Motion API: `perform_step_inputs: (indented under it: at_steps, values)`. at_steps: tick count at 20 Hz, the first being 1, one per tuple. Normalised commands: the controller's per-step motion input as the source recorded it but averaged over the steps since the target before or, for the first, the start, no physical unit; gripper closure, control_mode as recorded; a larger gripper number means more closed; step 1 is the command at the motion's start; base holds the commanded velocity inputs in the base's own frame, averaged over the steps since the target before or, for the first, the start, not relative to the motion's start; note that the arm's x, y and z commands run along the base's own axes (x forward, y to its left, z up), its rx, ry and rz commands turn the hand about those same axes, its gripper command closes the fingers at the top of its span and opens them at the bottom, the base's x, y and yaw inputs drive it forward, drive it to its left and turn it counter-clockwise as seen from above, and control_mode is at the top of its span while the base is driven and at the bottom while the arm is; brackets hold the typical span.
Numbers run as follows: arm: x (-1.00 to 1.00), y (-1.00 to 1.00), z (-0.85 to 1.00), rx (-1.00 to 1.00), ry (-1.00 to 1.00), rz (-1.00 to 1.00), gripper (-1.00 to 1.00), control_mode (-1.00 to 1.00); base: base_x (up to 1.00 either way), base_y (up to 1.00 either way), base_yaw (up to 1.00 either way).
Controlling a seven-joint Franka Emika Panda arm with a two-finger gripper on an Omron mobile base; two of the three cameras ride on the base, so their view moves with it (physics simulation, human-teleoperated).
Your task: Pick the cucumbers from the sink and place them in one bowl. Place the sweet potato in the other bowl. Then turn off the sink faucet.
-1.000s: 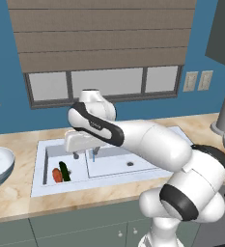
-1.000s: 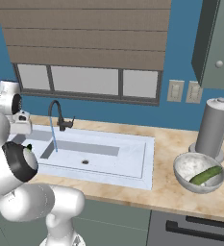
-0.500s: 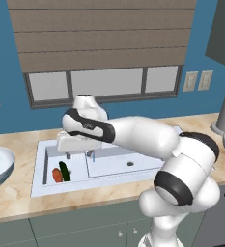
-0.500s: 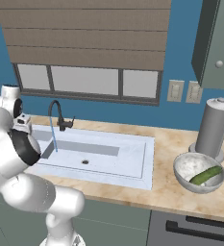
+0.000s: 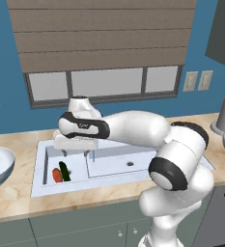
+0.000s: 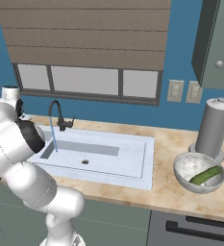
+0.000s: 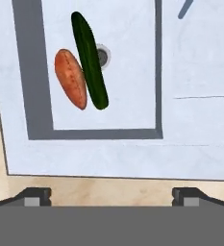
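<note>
Beige stone counter (image 6: 167, 187), blue wall, shaded window. Sink (image 5: 109, 166): 1 dark cucumber (image 7: 89, 60) touching 1 sweet potato (image 7: 71, 79), small basin. 1 cucumber in grey bowl (image 6: 199, 172). Gripper (image 7: 111, 196) spread wide, nothing held.

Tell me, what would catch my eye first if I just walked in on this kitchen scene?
Probably the big white arm bent low over the sink, with its jaws wide open above the small basin. There a dark green cucumber and an orange-red sweet potato lie side by side, touching, beside the drain. A thin stream of water runs from the faucet, and a lighter cucumber already lies in the bowl on the counter's right.
</note>
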Motion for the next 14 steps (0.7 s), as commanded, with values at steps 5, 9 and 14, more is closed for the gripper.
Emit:
perform_step_inputs:
  at_steps: [5,9,14]
  values:
    - [0.37,0.03,-0.23,-0.07,0.0,-0.25,-1.0,-1.0,0.0,0.0,0.0]
    - [0.36,0.14,-0.22,-0.04,0.0,-0.18,-1.0,-1.0,0.0,0.0,0.0]
    - [0.39,0.29,-0.23,-0.02,0.0,-0.12,-1.0,-1.0,0.0,0.0,0.0]
